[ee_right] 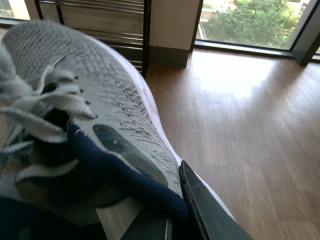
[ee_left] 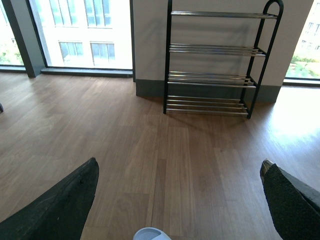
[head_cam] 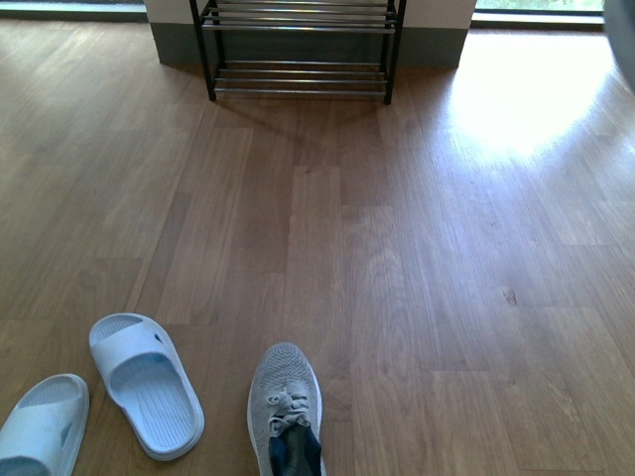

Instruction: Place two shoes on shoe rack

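Well short of rack (head_cam: 298,77), straight before it: sneaker (head_cam: 286,402), long axis and toe aimed at rack. Right gripper (ee_right: 175,215) pinches second sneaker's navy collar (inner finger mostly hidden), so nearer arm. Left gripper (ee_left: 180,200) spread wide, holding nothing. Second sneaker up in air.

Straight ahead of you, the shoe rack (head_cam: 301,50) stands against the wall (head_cam: 437,20). Close in, one sneaker (head_cam: 286,407) points toe-first at it, a slide (head_cam: 144,382) just left, another slide (head_cam: 42,426) further left.
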Controlling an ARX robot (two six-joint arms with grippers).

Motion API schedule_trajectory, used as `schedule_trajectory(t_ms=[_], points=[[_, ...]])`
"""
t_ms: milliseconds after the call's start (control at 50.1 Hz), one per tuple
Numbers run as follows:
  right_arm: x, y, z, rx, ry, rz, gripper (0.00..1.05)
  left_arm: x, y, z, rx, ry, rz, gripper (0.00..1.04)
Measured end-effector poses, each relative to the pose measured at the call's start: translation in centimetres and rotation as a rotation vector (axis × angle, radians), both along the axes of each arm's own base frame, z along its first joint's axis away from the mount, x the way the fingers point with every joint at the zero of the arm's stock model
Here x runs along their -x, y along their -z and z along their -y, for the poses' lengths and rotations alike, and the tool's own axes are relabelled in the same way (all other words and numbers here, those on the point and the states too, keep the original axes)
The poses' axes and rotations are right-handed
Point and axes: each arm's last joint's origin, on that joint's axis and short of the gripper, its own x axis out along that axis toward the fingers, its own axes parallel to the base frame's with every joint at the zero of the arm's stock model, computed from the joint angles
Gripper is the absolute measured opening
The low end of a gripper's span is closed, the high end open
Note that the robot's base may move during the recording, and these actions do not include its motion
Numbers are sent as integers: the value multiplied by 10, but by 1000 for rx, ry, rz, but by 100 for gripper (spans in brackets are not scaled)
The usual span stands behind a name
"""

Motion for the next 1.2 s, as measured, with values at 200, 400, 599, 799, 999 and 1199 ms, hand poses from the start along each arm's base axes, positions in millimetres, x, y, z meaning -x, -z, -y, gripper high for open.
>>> schedule_trajectory(t_ms=[200,400,599,799,999,1199], points=[[1,0,0,-2,3,2,1,0,0,0,0,0,0,95],[1,0,0,-3,3,3,1,0,0,0,0,0,0,95],[1,0,0,-5,2,3,1,0,0,0,0,0,0,95],[1,0,0,-5,3,3,1,0,0,0,0,0,0,95],[1,0,0,-5,2,3,1,0,0,0,0,-1,0,95],[1,0,0,-7,-6,3,1,0,0,0,0,-1,0,95]])
